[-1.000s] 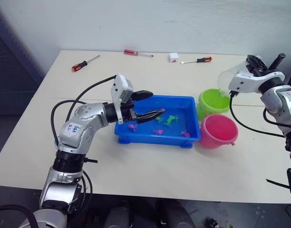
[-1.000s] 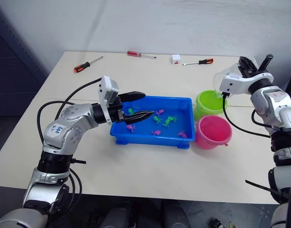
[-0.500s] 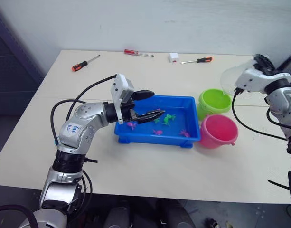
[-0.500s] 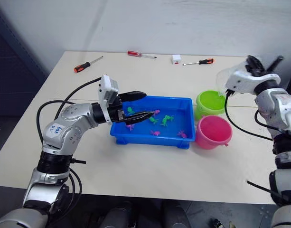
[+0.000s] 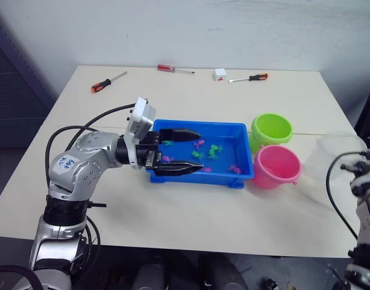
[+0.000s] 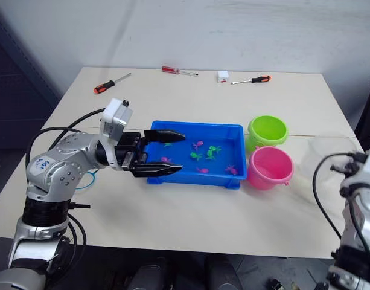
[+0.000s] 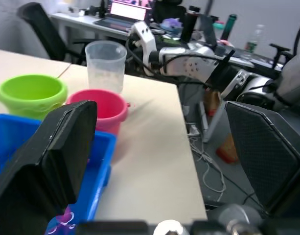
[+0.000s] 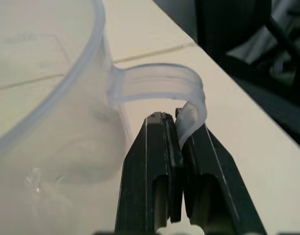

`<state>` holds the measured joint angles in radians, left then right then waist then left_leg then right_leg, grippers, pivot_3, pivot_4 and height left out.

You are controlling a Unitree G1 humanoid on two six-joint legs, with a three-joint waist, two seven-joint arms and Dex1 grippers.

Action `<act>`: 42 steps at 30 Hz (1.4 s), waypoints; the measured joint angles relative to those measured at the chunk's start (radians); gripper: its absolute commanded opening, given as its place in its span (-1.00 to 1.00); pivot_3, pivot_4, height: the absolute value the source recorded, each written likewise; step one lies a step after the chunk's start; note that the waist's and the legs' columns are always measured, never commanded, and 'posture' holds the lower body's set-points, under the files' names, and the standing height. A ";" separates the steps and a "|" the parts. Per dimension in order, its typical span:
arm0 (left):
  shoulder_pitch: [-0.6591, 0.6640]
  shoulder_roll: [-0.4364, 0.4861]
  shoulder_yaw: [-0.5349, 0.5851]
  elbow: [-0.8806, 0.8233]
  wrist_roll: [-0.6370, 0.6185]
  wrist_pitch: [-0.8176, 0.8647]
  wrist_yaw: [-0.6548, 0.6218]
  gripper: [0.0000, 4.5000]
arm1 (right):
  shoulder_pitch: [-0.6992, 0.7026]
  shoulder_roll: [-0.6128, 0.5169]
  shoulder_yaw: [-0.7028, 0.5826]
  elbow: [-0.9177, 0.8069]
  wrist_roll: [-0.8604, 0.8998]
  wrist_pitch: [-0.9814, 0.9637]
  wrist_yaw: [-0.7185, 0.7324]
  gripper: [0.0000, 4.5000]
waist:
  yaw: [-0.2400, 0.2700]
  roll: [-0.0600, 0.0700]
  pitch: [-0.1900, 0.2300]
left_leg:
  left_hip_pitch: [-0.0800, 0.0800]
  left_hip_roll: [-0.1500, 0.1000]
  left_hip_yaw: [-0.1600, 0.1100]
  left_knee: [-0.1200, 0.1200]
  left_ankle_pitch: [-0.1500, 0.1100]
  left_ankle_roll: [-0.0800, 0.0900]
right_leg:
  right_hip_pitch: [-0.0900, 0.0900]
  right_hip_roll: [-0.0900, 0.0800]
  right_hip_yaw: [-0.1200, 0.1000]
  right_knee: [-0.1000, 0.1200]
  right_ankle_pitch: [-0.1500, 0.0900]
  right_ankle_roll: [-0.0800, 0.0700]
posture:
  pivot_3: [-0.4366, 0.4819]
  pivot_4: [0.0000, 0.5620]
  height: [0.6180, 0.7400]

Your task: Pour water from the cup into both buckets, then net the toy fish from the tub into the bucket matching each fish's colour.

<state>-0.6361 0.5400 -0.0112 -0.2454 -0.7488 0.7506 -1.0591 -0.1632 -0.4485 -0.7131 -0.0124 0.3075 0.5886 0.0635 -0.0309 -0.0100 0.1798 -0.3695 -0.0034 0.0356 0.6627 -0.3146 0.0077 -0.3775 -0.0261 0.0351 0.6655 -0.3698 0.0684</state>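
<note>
While the right gripper point(image 8: 181, 129) clamps the cup point(image 7: 105, 66) handle, seemingly parking it, the left gripper point(image 5: 180, 151) gapes over the tub point(image 5: 230, 176); fetching the net comes next.

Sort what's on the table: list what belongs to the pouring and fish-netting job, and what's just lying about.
Belongs to the job:
cup, handle pinched in the right claw
green bucket
pink bucket
blue tub
toy fish

Lying about:
three screwdrivers
small white box

clear cup point(image 7: 105, 66) upright beside pink bucket point(image 5: 276, 166)
</note>
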 measured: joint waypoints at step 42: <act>0.219 0.115 0.061 0.022 0.072 -0.060 -0.003 1.00 | 0.202 -0.360 0.214 -0.642 0.536 0.102 0.508 0.99 | -0.020 -0.005 0.002 | 0.001 0.000 -0.002 -0.008 0.001 0.000 | 0.000 0.000 0.000 -0.006 0.000 0.000 | -0.05 -0.47 1.00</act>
<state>-0.4169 0.6551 0.0496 -0.2234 -0.6773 0.6901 -1.0620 0.0387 -0.8082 -0.4996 -0.6545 0.8437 0.6906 0.5713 -0.0508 -0.0147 0.1818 -0.3683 -0.0032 0.0339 0.6550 -0.3138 0.0080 -0.3772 -0.0256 0.0350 0.6591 -0.3695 0.0689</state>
